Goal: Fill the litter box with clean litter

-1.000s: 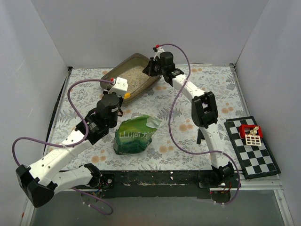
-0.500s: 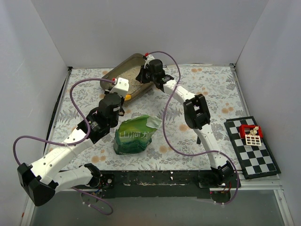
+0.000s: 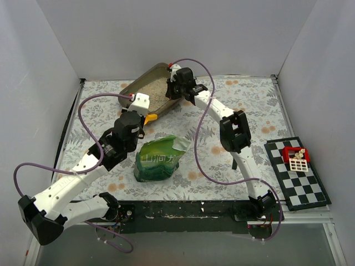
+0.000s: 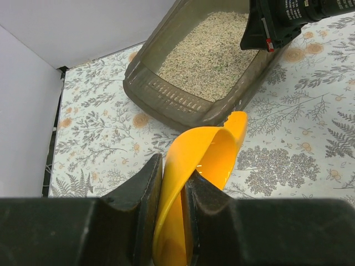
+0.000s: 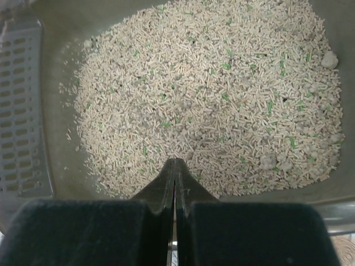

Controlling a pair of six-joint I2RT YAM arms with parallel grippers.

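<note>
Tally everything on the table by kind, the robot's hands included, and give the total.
litter box: 1
yellow scoop: 1
green bag: 1
checkered board: 1
red basket: 1
hands: 2 (left hand, right hand)
Total: 7

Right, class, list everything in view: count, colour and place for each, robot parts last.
litter box: one, grey-brown, far side, left of centre.
litter: one layer, pale beige with green flecks, inside the litter box.
scoop: one, yellow, beside the litter box's near wall.
bag: one, glossy green, near side, left of centre.
checkered mat: one, black-and-white, near right corner.
small basket: one, red and white, on the checkered mat.
tablecloth: one, grey floral, under everything.
left gripper: one, black, shut on the scoop.
right gripper: one, black, shut, above the litter.
</note>
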